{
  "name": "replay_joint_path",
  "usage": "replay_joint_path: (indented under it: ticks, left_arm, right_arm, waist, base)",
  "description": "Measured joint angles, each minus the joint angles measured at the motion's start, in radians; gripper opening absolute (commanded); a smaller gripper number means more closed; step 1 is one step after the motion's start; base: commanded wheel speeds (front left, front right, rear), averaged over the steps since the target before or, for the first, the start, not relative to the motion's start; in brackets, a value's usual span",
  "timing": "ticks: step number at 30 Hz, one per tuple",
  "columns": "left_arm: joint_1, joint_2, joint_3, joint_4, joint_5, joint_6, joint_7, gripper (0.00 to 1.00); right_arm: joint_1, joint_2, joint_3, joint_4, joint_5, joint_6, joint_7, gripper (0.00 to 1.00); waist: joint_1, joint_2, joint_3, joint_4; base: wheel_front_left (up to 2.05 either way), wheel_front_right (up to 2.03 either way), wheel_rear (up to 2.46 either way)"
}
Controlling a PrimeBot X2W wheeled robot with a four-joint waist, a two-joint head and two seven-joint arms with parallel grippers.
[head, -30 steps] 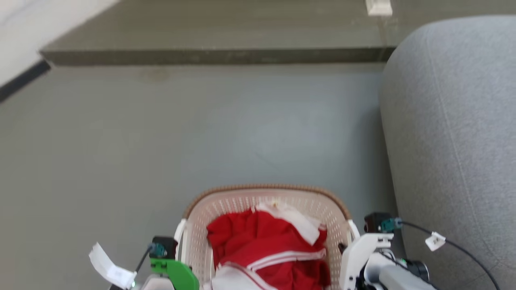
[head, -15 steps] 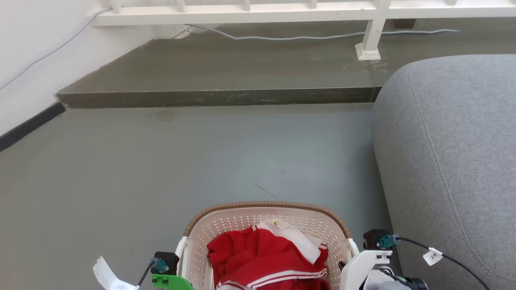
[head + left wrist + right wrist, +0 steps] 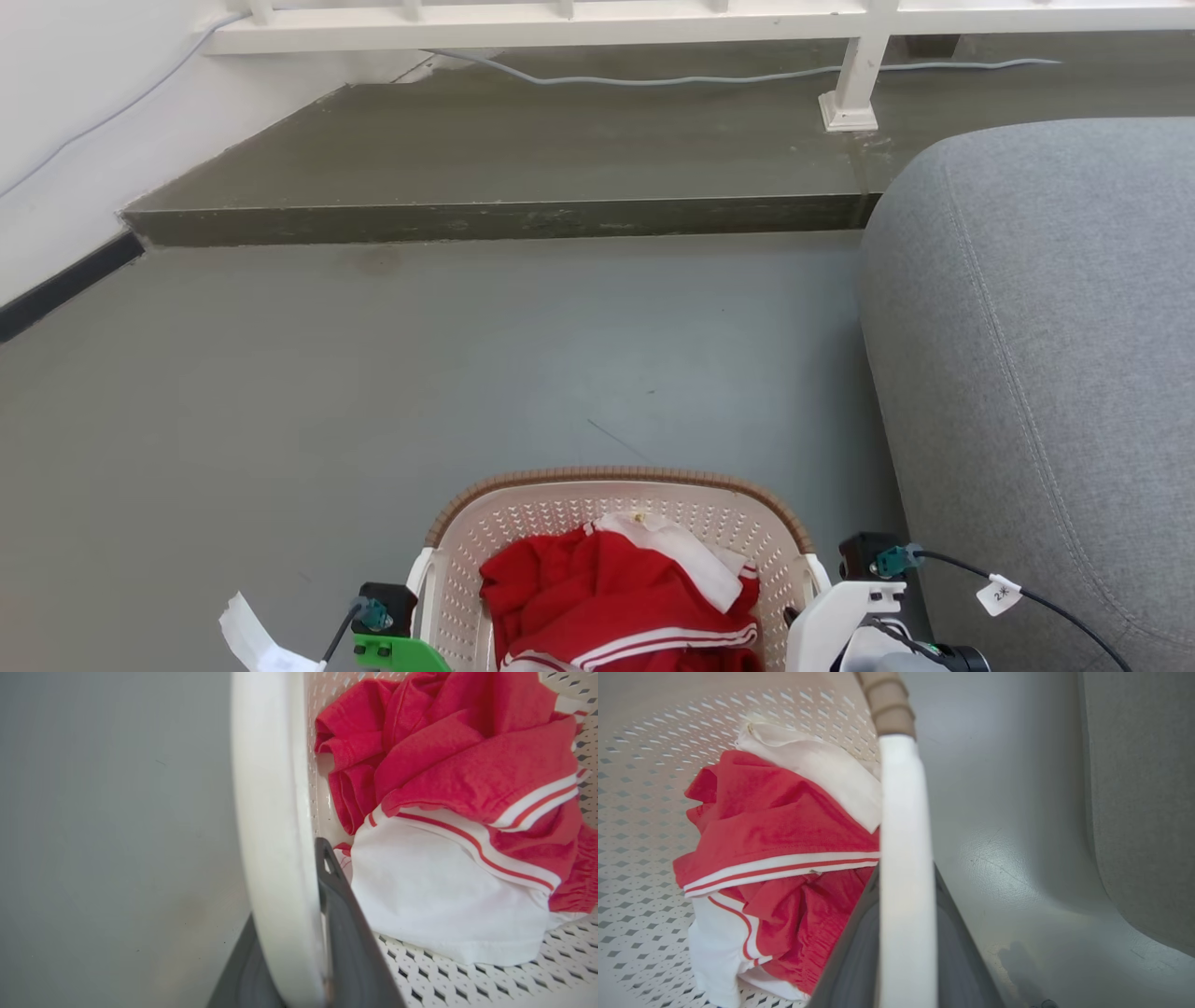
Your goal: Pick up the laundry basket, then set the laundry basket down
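- The laundry basket (image 3: 616, 478) sits at 6 o'clock in the head view, low over the grey floor (image 3: 373, 373). I cannot tell whether it rests on the floor or hangs just above it.
- It is a cream-white, rounded-rectangular basket with walls pierced all over by small holes and a brown woven-look band along its far rim.
- Inside lies a crumpled red garment (image 3: 597, 588) with white stripes, and white cloth (image 3: 681, 546) lies over it toward 1 o'clock.
- A grey sofa (image 3: 1027, 373) stands near the basket at 3 o'clock, and a low step (image 3: 467, 219) crosses the floor at 12 o'clock.
- The left gripper (image 3: 285, 933) comes in from 9 o'clock of the basket. Its dark fingers (image 3: 345, 914) are clamped on the white side handle, one inside and one outside.
- The right gripper (image 3: 906, 933) comes in from 3 o'clock and is likewise closed tight on the other white handle, a dark finger pressed to each face.
- Both wrists flank the basket at about the same height.
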Motion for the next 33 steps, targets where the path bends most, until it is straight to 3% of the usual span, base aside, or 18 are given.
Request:
replay_joint_path:
  ticks: [33]
  left_arm:
    - [-0.004, 0.008, -0.033, -0.020, -0.042, 0.026, 0.026, 0.00]
  right_arm:
    - [-0.046, -0.006, 0.055, 0.010, 0.059, -0.016, 0.006, 0.00]
  waist:
    - [0.0000, 0.0000, 0.046, -0.003]
  base:
    - [0.00, 0.00, 0.00]
